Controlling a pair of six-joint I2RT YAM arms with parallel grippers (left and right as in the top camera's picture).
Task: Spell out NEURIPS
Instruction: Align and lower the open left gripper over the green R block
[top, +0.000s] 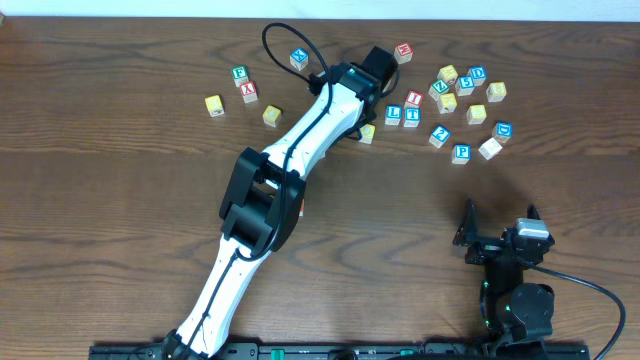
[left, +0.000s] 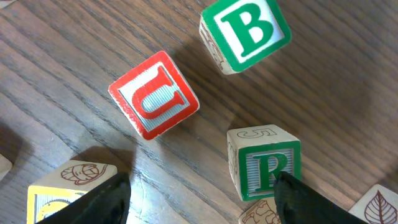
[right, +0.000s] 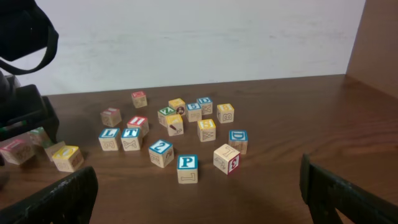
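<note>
Left claw hangs with its jaws apart and nothing between them, over a knot of cubes at the far middle of the surface. Right claw sits back near the front edge, jaws spread wide and empty.

Just ahead of the left claw lies the U cube, red-bordered and turned cornerwise to the jaws. The R cube, green, sits close against one finger; whether they touch I cannot tell. A yellow-faced cube lies by the other finger. Seen from the right wrist, the P cube and the I cube are in the scattered cluster on the right. The E cube lies well off to the left. I cannot pick out an N.

These look like small painted wooden blocks, so likely light, rigid and hard to damage. The glossy faces may slide a little under the pads. The best hold would be on two opposite flat sides, low on the block, with the jaws squared to it. For the U that calls for a wrist turn first.

Readable letters: U in red, R in green with a 5 on its upper side, and the B cube in green. Also P, the L cube, the T cube, the D cube and the 2 cube, all in blue, and I in red.
</note>
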